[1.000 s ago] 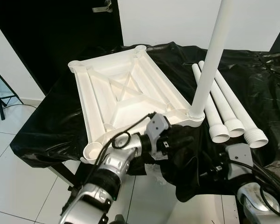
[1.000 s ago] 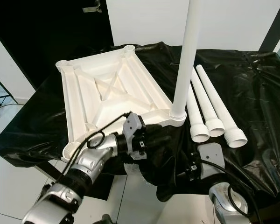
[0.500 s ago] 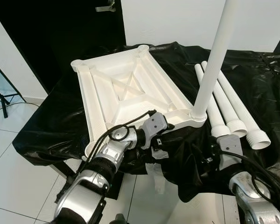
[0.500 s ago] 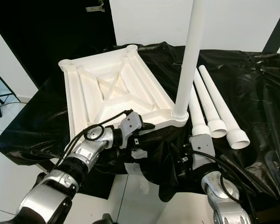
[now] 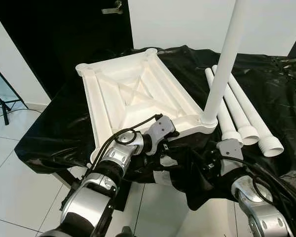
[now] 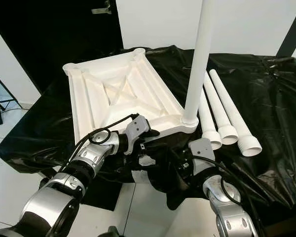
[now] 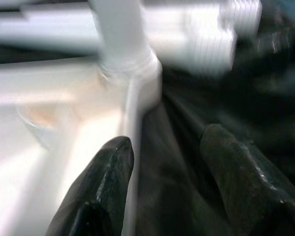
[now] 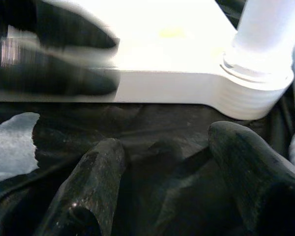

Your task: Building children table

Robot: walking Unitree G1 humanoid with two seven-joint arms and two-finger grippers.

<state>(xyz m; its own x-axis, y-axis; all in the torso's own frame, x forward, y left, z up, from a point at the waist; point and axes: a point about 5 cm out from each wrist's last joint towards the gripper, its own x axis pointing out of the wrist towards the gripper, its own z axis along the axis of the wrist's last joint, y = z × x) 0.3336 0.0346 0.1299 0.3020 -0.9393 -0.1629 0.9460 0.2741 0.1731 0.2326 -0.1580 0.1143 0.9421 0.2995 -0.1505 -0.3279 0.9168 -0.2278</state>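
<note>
The white ribbed plastic tabletop point(image 5: 133, 98) lay upside down on the black plastic sheet point(image 5: 266, 89) covering the bench, its underside showing crossed braces and round sockets at the corners, with one long white plastic leg point(image 5: 222, 64) standing upright in its near right corner socket. Three more white tube legs point(image 5: 239, 111) lay side by side on the sheet just right of the tabletop. The left gripper point(image 7: 162, 162) was at the tabletop's near edge and the right gripper point(image 8: 172, 162) just below the socketed corner, both with fingers spread apart and grasping nothing.
</note>
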